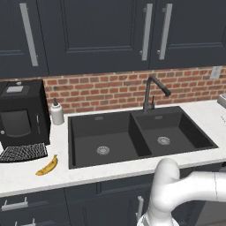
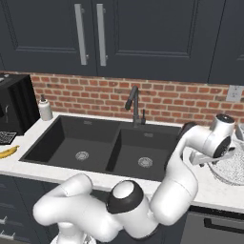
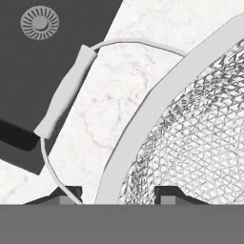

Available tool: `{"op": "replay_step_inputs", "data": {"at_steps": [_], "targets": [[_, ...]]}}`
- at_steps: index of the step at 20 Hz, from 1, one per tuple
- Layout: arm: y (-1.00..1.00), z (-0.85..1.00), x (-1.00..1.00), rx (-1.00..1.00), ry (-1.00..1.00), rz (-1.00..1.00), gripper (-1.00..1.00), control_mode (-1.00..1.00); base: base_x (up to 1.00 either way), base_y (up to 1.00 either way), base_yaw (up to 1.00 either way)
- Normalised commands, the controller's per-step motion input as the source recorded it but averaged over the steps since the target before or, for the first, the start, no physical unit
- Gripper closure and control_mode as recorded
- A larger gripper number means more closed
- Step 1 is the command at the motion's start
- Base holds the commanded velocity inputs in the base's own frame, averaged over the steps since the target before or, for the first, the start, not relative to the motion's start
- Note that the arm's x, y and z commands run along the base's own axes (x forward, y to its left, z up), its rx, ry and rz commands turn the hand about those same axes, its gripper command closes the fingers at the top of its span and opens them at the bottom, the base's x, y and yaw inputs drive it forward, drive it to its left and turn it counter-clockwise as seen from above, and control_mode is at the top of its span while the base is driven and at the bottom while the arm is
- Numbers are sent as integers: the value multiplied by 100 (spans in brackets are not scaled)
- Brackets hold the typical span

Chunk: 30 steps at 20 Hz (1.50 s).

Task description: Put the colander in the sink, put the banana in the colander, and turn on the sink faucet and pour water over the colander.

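Spread fingers straddle the colander rim, not clenched, its handle overhanging the sink.

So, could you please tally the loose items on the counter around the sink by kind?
Banana: 1
Colander: 1
Soap dispenser bottle: 1
Coffee machine: 1
Flat dark mesh tray: 1
Total: 5
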Motion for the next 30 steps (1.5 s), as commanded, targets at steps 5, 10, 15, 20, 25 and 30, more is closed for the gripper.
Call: {"op": "replay_step_inputs", "data": {"at_steps": [5,10,15,20,25,30], "targets": [[48,22,-57,0,-1,14,100,-100,0,0,0],[53,27,-62,-3,-6,28,100,-100,0,0,0],[64,34,-48,-10,-2,36,100,-100,0,0,0],[66,19,-40,-11,-1,46,100,-100,0,0,0],[54,18,-21,-1,13,51,100,-100,0,0,0],[31,24,1,2,7,45,100,-100,0,0,0]]}}
